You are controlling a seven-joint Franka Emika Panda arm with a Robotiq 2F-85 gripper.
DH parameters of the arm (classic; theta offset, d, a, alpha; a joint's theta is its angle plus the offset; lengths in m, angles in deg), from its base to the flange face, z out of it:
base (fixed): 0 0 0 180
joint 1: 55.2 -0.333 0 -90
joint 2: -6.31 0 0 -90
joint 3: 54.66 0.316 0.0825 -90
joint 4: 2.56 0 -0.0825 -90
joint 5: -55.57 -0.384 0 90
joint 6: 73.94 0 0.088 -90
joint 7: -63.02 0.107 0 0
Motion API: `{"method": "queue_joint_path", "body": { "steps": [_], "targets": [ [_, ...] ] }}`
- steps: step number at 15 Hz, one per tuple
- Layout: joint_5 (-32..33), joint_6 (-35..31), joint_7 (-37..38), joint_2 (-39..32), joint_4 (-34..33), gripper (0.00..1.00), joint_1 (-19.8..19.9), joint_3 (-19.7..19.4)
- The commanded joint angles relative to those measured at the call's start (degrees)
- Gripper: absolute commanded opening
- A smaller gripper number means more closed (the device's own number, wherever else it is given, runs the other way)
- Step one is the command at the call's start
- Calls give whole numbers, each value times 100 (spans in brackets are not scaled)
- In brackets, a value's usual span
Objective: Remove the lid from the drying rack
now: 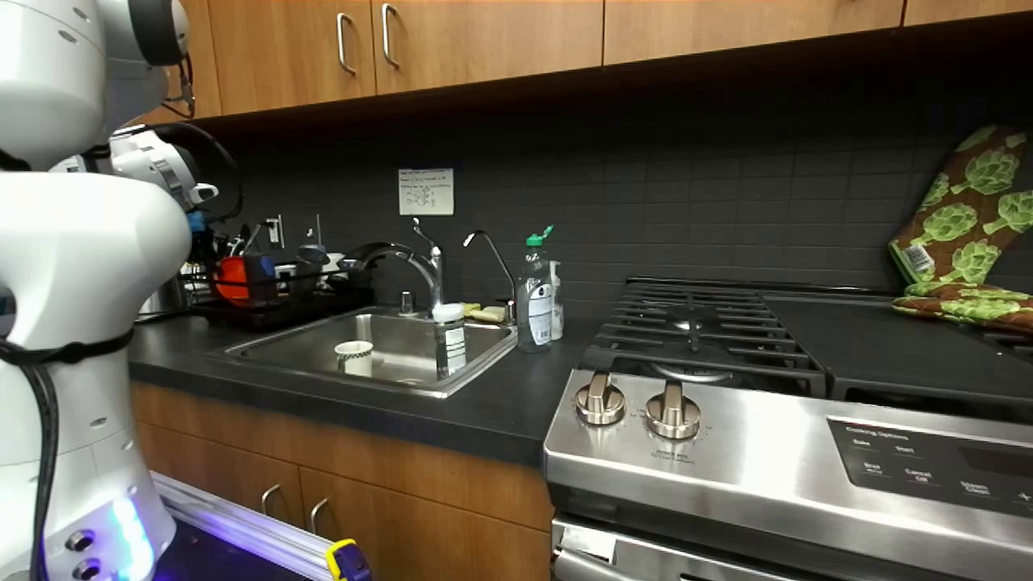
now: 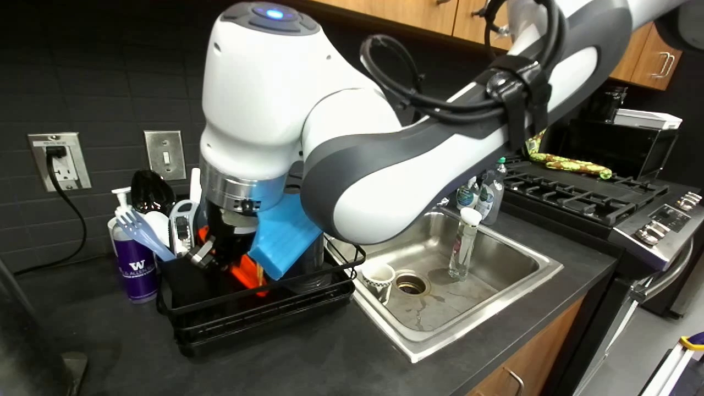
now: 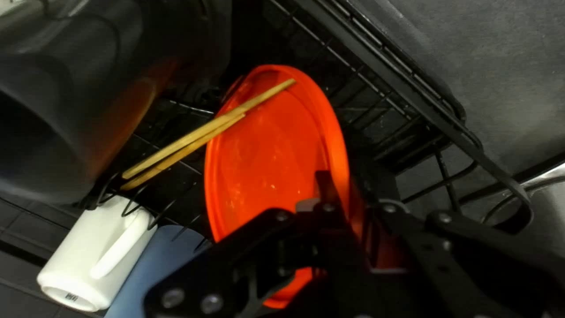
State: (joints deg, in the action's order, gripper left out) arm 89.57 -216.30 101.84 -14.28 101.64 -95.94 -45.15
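The red-orange lid (image 3: 269, 150) stands tilted on edge in the black wire drying rack (image 2: 264, 309), with its hollow side showing in the wrist view. It is also partly visible in an exterior view (image 2: 248, 273) and as an orange patch in an exterior view (image 1: 232, 280). My gripper (image 3: 346, 183) points down into the rack, one finger inside the lid's rim and one outside. The fingers are close together with the rim between them. In an exterior view the gripper (image 2: 217, 250) is dark and partly hides the lid. Two wooden chopsticks (image 3: 209, 127) lie across the lid.
A dark pot (image 3: 53, 128), a white mug (image 3: 95, 256) and a blue-grey item (image 3: 161, 265) are beside the lid in the rack. A blue block (image 2: 289, 236) is beside the gripper. A purple bottle (image 2: 136, 272) and the steel sink (image 2: 484, 308) flank the rack.
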Motion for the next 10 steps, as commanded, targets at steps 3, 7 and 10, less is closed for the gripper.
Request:
{"method": "queue_joint_path", "body": {
  "steps": [3,7,10],
  "targets": [
    [-393,611,-100,523,140,3,6,169],
    [-577,701,-95,903,286,3,57,312],
    [-962,576,-434,1209,438,3,180,508]
  ]
}}
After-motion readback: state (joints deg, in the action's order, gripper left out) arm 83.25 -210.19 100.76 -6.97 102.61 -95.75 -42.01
